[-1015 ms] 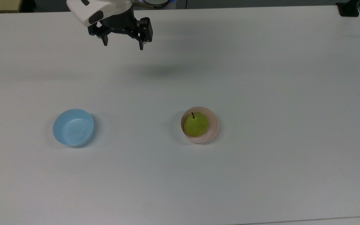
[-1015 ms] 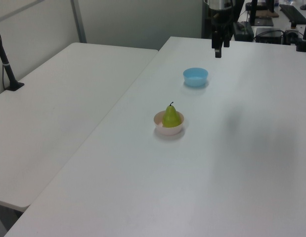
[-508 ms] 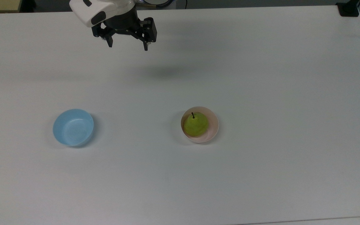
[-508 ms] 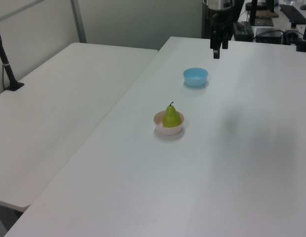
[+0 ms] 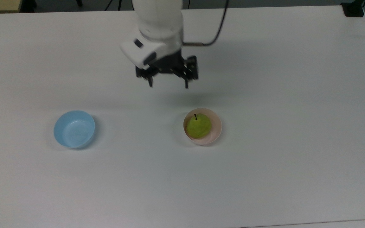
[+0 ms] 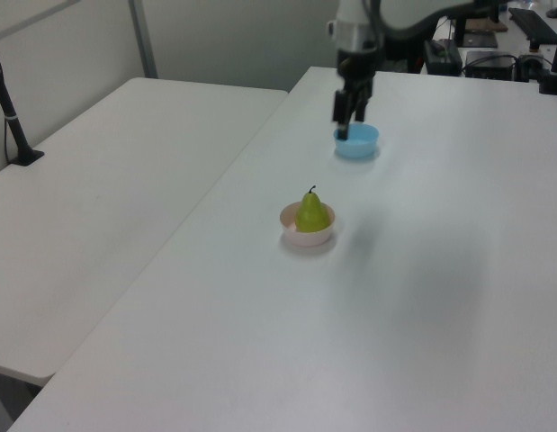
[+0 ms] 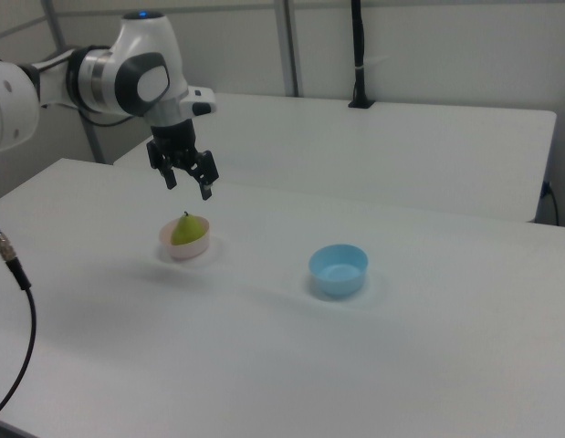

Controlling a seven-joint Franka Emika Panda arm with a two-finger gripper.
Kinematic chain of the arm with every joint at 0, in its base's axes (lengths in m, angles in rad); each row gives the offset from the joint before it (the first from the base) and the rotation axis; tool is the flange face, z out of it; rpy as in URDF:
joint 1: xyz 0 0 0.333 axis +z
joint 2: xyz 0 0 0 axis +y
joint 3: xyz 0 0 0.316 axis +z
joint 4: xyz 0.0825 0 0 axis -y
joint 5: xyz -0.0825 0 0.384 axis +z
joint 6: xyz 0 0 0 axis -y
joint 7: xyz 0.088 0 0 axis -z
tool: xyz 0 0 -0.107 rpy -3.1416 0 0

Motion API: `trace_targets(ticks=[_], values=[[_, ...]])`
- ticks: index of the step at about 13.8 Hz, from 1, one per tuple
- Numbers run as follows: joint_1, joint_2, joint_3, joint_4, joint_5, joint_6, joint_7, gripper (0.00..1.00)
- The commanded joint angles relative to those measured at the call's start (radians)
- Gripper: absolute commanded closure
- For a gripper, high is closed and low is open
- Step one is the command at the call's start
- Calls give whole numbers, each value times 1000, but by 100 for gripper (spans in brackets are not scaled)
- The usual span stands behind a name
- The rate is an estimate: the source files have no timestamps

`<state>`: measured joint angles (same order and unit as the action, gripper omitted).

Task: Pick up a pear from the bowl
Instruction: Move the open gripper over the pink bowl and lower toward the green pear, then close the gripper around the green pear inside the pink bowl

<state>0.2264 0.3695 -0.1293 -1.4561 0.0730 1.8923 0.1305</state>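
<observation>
Gripper: your gripper (image 5: pixel 168 85) (image 7: pixel 190 185) hangs above the table (image 5: pixel 296 95), fingers spread wide and holding nothing.
Gripper position: in the top view it sits up and to the left of the pink bowl, apart from it.
Pear: your pear (image 5: pixel 198 126) (image 6: pixel 312 213) (image 7: pixel 184 231) stands upright in the bowl (image 5: pixel 215 133) (image 6: pixel 305 237) (image 7: pixel 183 248), stem up.
Blue bowl: you see the light blue bowl (image 5: pixel 74 129) (image 7: pixel 338 269) well apart on the top view's left.

No readable text, labels, brands, numbers or signs anywhere.
</observation>
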Motion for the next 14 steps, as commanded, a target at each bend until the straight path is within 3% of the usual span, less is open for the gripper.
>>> trace_targets(ticks=[1, 4, 7, 11, 14], values=[[76, 129, -13, 66, 16, 108, 83, 0], [111, 212, -13, 68, 14, 203, 100, 0], [117, 235, -13, 68, 4, 214, 98, 1], [117, 252, -13, 57, -32, 211, 89, 23], [117, 259, -12, 56, -50, 212, 90, 26]])
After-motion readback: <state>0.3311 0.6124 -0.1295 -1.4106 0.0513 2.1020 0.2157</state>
